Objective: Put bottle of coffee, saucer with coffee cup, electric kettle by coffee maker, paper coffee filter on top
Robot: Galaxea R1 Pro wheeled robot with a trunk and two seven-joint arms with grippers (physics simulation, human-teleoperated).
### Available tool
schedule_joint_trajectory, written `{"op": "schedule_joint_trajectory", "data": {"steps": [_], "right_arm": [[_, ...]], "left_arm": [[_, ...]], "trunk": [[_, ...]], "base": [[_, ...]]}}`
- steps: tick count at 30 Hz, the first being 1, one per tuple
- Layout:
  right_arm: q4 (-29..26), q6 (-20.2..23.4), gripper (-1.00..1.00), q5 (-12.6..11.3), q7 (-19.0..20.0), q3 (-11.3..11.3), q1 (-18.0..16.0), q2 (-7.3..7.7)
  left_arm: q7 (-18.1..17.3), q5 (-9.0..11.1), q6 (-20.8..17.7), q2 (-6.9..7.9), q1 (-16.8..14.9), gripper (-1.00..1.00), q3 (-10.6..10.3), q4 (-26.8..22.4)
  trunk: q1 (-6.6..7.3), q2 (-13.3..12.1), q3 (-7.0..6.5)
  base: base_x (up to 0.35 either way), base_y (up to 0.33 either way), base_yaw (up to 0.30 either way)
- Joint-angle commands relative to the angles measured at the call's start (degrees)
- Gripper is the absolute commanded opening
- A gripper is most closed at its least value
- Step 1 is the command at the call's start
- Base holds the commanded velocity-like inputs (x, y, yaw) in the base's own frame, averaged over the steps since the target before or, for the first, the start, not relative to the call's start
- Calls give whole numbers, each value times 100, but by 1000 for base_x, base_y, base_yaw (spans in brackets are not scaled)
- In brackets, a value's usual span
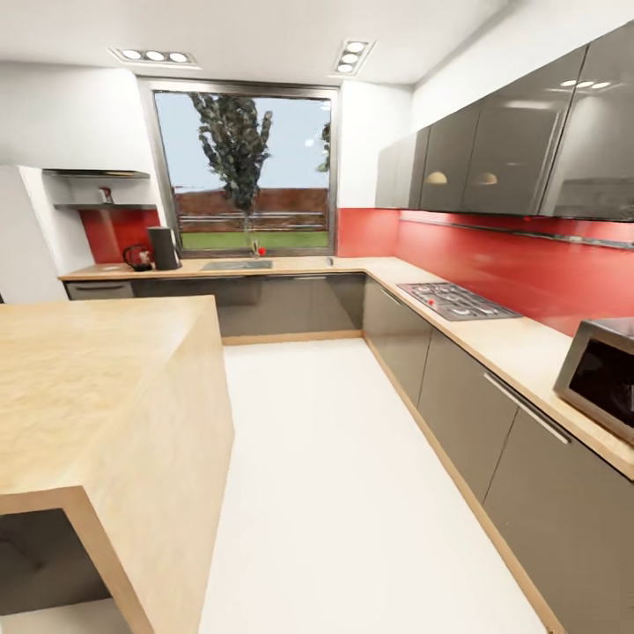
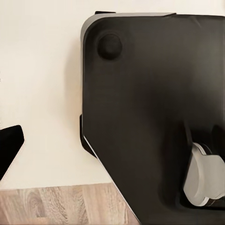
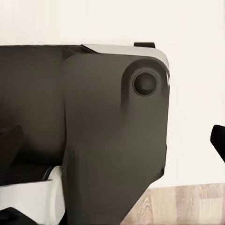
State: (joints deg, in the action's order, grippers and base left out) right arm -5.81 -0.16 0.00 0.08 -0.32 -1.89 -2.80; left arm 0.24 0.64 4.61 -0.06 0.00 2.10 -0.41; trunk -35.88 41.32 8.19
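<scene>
Far across the kitchen, the coffee maker [image 1: 164, 247] stands as a tall dark tower on the kitchen countertop [image 1: 299, 263], left of the inset sink [image 1: 236, 264]. The electric kettle [image 1: 137, 256] sits right beside it on its left. Above them, the kitchen shelf [image 1: 104, 207] carries a small item, seemingly the bottle of coffee [image 1: 106, 195]. The saucer, coffee cup and paper coffee filter cannot be made out at this distance. My left gripper [image 2: 112, 145] and right gripper [image 3: 112, 140] hang open over my dark base, holding nothing.
The big wooden island [image 1: 97, 387] fills the near left. A counter run along the right wall holds a hob [image 1: 456, 300] and a microwave [image 1: 603, 374]. White floor [image 1: 335, 475] runs between them toward the window [image 1: 246, 167].
</scene>
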Motion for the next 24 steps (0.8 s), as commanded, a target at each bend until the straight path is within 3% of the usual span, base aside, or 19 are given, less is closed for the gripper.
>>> {"op": "schedule_joint_trajectory", "data": {"steps": [1,14,24], "right_arm": [[0,-2,100,0,1,-4,-4,-1],[1,-2,100,0,1,5,-4,-1],[-9,-10,100,0,1,5,-4,-1]], "left_arm": [[2,6,14,0,0,100,19,-3],[2,6,14,-3,0,100,19,-3],[-2,-2,43,-16,-24,100,7,-22]], "trunk": [[21,-35,-9],[307,-557,-165],[527,-958,-328]], "base": [[0,0,-265],[0,0,-217],[0,0,-29]]}}
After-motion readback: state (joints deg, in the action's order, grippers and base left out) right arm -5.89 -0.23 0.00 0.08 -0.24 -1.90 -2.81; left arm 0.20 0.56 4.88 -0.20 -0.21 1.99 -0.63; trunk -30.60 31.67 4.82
